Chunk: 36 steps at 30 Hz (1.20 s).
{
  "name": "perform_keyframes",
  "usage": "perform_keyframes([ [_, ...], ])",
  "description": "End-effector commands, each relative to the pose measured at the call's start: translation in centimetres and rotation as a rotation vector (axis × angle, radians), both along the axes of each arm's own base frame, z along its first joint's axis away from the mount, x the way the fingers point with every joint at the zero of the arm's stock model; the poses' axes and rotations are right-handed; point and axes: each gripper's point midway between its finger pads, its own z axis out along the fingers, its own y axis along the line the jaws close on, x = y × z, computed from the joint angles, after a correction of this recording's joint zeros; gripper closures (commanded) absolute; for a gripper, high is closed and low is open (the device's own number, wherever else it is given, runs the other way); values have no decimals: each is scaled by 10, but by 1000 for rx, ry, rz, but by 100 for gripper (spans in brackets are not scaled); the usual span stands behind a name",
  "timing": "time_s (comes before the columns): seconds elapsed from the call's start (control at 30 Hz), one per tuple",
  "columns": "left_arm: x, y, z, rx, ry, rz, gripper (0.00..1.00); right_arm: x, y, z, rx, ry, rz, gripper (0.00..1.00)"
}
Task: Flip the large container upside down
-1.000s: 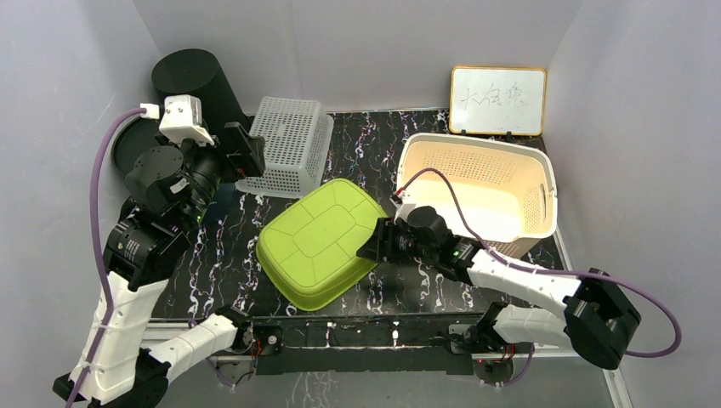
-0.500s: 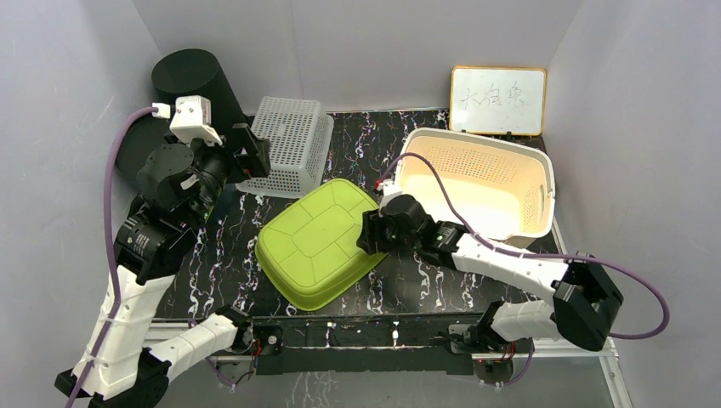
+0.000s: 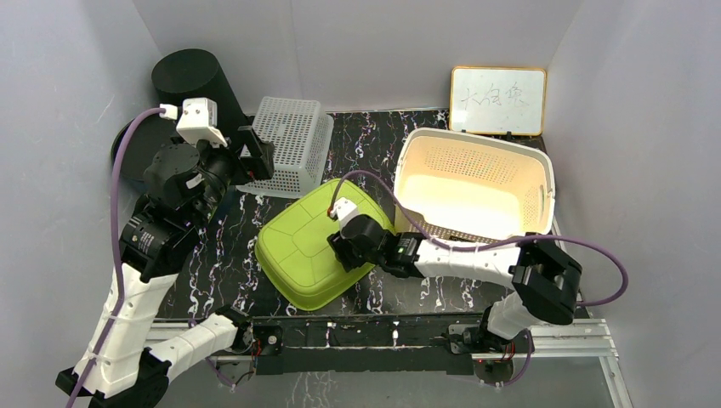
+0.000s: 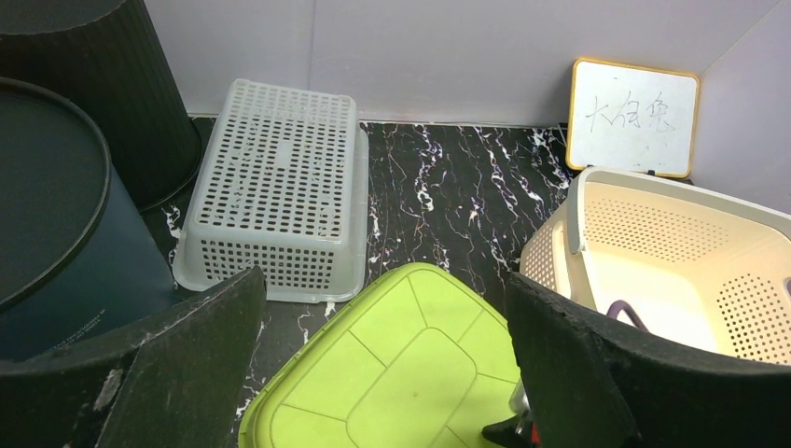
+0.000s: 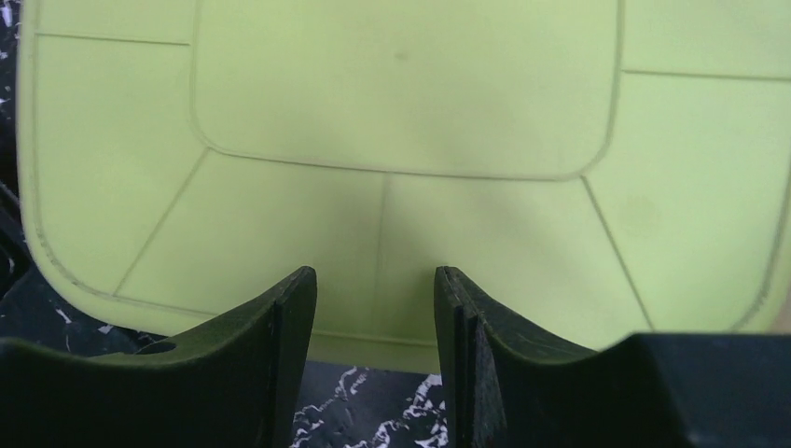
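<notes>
Only the right wrist view shows the right gripper [image 5: 375, 285] parted and empty — the bottom-up green container [image 5: 403, 103] just beyond its fingertips; earlier it hung at the container's right edge

**Robotics laboratory test cell.** Plain grey partition walls [image 3: 366, 51] enclosed a small table [image 3: 374, 140] with a black marbled top. An aluminium rail [image 3: 587, 326] ran along its near edge, where the left arm [image 3: 127, 297] and right arm [image 3: 459, 259] were mounted, each trailing a purple cable [image 3: 116, 204]. A small whiteboard [image 3: 498, 100] (hand-lettered, orange-framed) leaned against the back wall.
</notes>
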Motion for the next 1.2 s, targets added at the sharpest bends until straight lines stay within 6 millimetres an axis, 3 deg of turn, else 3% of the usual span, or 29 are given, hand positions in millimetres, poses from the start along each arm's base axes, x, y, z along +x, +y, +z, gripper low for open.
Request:
perform_keyframes([
  [0.0,-4,-1,0,-6,-3,-14,2,-32,23,-17,-42,27,98,53],
  [0.13,-4,-1,-2,-12,-1,-15,2,-62,72,-7,109,98,191,53],
  [0.2,-5,-2,-3,-11,3,-19,2,-67,98,4,182,111,208,53],
  [0.4,-11,2,-2,-7,-1,-14,2,-76,147,-5,245,152,253,53],
  [0.63,-14,7,-7,5,6,-2,2,-84,194,7,330,174,328,53],
  [0.77,-15,9,-10,21,14,0,2,-75,185,36,363,118,283,53],
  [0.97,-14,3,-15,13,25,-24,2,-46,135,80,336,-29,101,50],
  [1.07,-12,1,-21,20,37,-27,2,-25,99,91,303,-107,-53,46],
  [1.17,-11,0,-24,19,42,-28,2,-6,69,81,256,-124,-183,37],
])
